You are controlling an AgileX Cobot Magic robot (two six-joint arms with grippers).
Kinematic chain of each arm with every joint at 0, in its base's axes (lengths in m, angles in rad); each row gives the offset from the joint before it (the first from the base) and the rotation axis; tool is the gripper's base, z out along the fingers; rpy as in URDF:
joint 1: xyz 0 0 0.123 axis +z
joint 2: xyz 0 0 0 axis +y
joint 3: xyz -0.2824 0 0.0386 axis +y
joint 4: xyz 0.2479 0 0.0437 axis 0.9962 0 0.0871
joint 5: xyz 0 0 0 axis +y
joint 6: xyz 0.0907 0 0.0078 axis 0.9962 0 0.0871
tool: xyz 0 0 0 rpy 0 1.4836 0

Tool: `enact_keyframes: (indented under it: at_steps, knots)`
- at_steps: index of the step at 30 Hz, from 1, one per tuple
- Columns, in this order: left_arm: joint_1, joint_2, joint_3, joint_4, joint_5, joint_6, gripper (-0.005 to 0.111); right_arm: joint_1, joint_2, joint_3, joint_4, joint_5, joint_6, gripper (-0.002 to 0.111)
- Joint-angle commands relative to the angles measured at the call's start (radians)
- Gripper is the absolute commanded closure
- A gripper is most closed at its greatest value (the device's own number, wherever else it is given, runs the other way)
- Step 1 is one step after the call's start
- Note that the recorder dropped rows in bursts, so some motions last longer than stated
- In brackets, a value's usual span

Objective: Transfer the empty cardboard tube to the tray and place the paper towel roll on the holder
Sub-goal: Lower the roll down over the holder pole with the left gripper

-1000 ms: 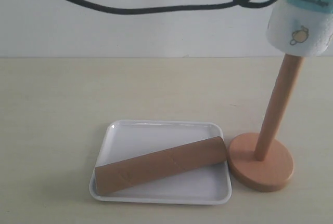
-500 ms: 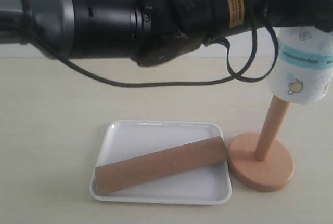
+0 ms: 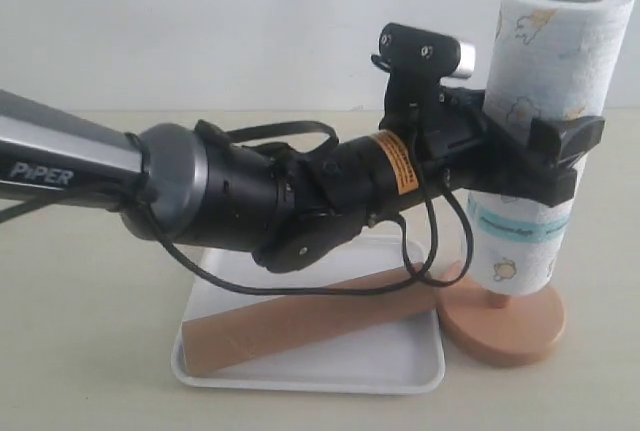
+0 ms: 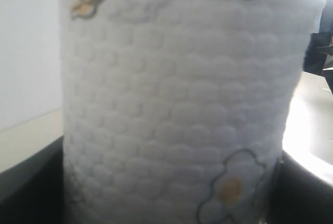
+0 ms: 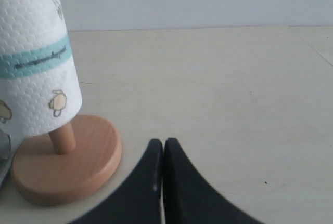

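Left gripper (image 3: pixel 565 161), spread wide, clamps the paper towel roll (image 3: pixel 545 81) at mid-height. Right gripper (image 5: pixel 164 154), pressed closed and empty, hangs low over the pale desk (image 3: pixel 90 331) near the holder (image 3: pixel 505 326). A white wall (image 3: pixel 200 31) rises behind the desk's far edge. The roll stands upright on the pole, clear of the base. The empty cardboard tube (image 3: pixel 300 326) lies slantwise in the tray (image 3: pixel 400 366).

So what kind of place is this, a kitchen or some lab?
Most likely a robot test bench, not a kitchen: a pale table against a blank wall, a cabled robot arm holding a roll, with just a tray, tube and holder as props.
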Motion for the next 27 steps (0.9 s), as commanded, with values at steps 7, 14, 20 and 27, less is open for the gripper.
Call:
enact_keyframes:
  at_steps: [7,14,20,27]
  knots:
    - [0.005,0.108,0.012,-0.034,-0.104,0.038,0.103,0.002,-0.004,0.0,-0.005,-0.006,0.0,0.109]
    - [0.005,0.133,0.012,-0.027,-0.04,0.044,0.101,0.002,-0.004,0.0,-0.005,-0.006,0.0,0.109]
    - [0.005,0.133,0.012,0.019,0.042,-0.09,0.055,0.002,-0.004,0.0,-0.005,-0.006,0.0,0.109]
    - [0.005,0.133,0.012,0.049,0.039,-0.146,-0.003,0.002,-0.004,0.0,-0.005,-0.006,0.0,0.109]
